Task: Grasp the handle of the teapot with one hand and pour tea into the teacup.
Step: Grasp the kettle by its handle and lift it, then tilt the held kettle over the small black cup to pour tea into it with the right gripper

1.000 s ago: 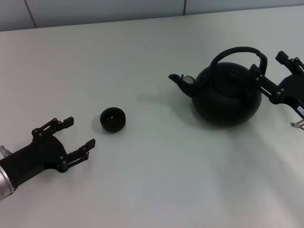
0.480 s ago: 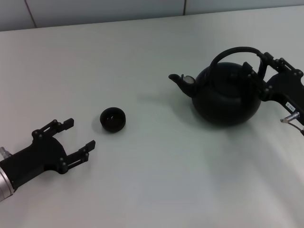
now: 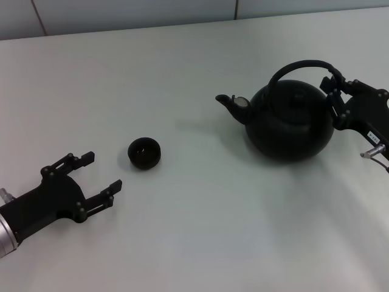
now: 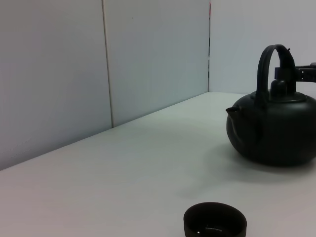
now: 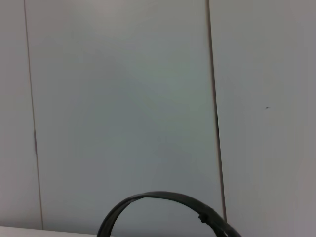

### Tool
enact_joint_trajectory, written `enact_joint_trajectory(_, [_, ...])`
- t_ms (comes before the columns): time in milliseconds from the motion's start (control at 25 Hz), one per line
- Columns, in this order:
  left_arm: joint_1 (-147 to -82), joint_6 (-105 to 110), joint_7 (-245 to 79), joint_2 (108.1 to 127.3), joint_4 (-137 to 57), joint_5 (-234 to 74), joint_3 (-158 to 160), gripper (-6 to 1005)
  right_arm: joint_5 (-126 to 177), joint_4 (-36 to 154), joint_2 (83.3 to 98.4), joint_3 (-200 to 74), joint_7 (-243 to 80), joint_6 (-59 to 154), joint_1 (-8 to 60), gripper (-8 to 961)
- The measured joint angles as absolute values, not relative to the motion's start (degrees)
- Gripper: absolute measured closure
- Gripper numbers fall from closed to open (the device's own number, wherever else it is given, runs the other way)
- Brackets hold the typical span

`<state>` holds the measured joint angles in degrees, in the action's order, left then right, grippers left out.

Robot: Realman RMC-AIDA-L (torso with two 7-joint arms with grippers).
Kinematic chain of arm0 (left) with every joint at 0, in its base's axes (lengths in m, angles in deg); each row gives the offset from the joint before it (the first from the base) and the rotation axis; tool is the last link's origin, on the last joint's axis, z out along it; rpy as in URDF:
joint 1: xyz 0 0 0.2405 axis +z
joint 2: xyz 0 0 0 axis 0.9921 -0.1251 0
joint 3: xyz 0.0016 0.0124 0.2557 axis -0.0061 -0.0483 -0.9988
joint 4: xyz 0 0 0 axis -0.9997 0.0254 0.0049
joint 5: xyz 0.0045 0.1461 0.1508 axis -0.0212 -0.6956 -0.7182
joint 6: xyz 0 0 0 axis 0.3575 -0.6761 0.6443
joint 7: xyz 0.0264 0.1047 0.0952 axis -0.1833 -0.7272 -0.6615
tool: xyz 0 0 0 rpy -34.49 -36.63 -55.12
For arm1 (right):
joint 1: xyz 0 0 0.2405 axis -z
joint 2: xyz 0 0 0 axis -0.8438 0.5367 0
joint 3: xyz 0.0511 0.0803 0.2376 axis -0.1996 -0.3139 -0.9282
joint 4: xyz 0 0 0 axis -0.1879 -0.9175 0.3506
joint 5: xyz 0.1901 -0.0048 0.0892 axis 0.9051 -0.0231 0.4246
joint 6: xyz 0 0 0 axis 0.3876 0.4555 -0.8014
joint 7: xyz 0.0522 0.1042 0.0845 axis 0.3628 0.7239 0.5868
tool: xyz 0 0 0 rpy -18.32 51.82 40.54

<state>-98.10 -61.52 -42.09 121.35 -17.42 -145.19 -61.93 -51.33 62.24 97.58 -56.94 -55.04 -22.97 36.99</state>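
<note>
Right gripper [image 3: 336, 91] now closer, fingers closing on the handle [image 3: 298, 66]; teacup [image 3: 144, 152] just beyond open left gripper [image 3: 97, 174]

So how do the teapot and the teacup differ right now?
The teapot is far larger than the teacup. The teapot has a lid, spout and arched handle; the teacup is open-topped and handleless. The right gripper is at the teapot's handle, while the left gripper sits apart from the teacup. Both are dark, round and upright on the table.

The head camera looks down on the teapot [image 3: 290, 120]; the left wrist camera sees it low, sideways; the right wrist camera sits close by its handle [image 5: 163, 210].
</note>
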Motion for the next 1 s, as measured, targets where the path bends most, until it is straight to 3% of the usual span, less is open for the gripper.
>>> enact_joint_trajectory(160, [-98.1,-61.5,-42.1,121.35,-17.4,-145.2,-61.9,200,-51.3,62.2,97.61,-56.9,-55.6,-23.0,37.0,771])
enact_joint_trajectory(320, [-98.3,-61.5,-42.1,121.35,-17.4,-145.2,-61.9,200,-51.3,61.8,97.7,-56.8,-57.7,-23.0,36.4,820])
enact_joint_trajectory(1000, [-98.1,-61.5,-42.1,121.35,-17.4,-145.2,-61.9,201,-51.2,60.4,97.69,-56.9,-62.9,-24.5,28.5,836])
